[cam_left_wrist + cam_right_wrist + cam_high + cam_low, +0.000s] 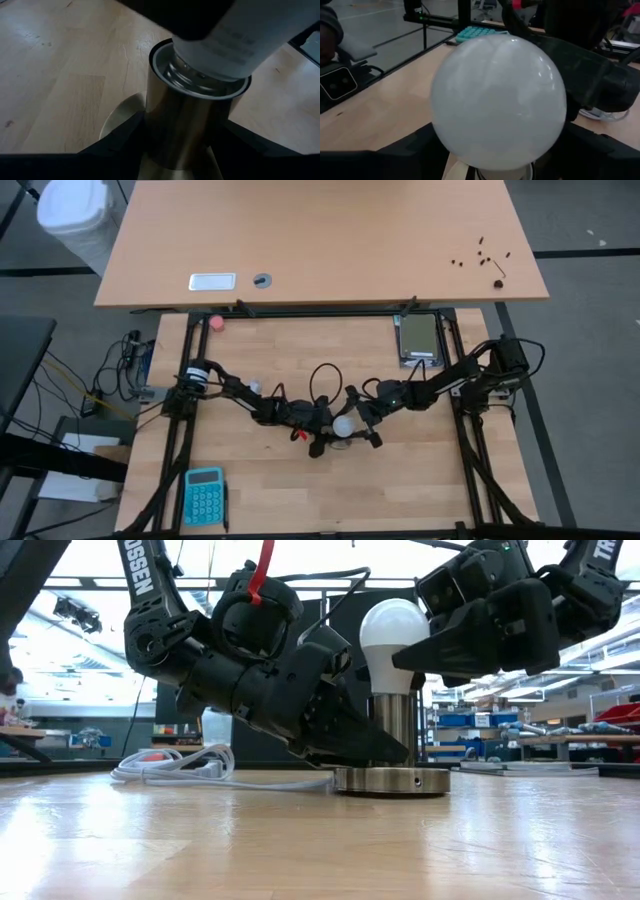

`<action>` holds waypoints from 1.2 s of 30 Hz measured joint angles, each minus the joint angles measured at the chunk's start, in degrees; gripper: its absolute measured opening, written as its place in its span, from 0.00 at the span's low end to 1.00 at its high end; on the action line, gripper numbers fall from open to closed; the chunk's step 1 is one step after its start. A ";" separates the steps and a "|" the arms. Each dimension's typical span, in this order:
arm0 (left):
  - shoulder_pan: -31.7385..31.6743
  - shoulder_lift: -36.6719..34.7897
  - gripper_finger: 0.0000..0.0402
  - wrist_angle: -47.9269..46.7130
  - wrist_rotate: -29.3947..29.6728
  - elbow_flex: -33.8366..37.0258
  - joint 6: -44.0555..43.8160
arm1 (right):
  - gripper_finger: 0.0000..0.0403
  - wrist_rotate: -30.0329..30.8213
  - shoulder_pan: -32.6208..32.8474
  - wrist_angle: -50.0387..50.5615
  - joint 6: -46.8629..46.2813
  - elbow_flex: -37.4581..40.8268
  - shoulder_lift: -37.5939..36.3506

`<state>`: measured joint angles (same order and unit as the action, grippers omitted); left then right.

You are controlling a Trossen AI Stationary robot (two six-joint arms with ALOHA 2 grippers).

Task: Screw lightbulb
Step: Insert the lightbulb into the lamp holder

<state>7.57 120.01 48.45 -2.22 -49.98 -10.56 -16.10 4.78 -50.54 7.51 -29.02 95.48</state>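
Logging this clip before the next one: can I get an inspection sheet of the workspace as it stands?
Surface: wooden table, a second desk behind it.
Job's things: lightbulb upright in the metal socket, threads showing at the rim.
Clutter: pink ball, teal calculator, grey device.
Grippers: left gripper shut on the socket's barrel; right gripper on the bulb's globe.
Cables: white cord coiled to the left of the socket.
Surroundings: shelving and benches beyond; white bin on the floor.
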 joint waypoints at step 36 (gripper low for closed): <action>0.01 0.00 0.53 -0.15 1.26 0.00 -0.21 | 0.44 7.45 2.78 2.18 -3.40 -0.02 0.02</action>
<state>7.58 120.01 48.29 -0.96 -49.98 -10.76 -8.64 7.56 -48.36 4.11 -29.04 95.50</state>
